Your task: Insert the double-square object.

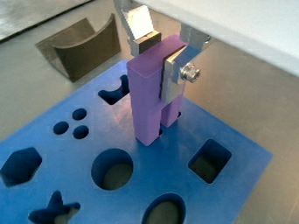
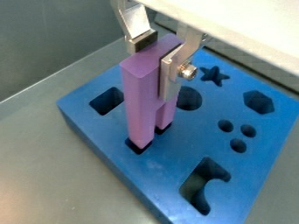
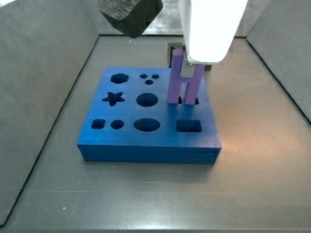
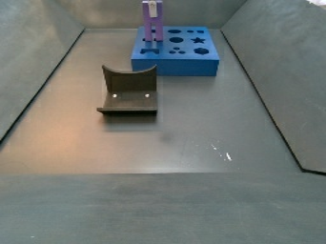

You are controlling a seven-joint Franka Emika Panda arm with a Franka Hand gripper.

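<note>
The double-square object (image 1: 149, 96) is a tall lavender peg standing upright, its lower end just over a hole of the blue board (image 1: 158, 171). It also shows in a wrist view (image 2: 142, 96) and in both side views (image 3: 183, 77) (image 4: 152, 21). My gripper (image 1: 160, 59) (image 2: 156, 57) is over the board, its silver fingers on either side of the peg's top, shut on it. All of the peg stands above the board (image 2: 100, 127). The hole's bottom is hidden.
The board (image 3: 152, 146) (image 4: 192, 59) has several other shaped holes, among them a square hole (image 3: 188, 126) next to the peg. A dark grey curved block (image 4: 128, 91) (image 1: 82, 48) stands on the grey floor beside the board. Grey walls ring the floor.
</note>
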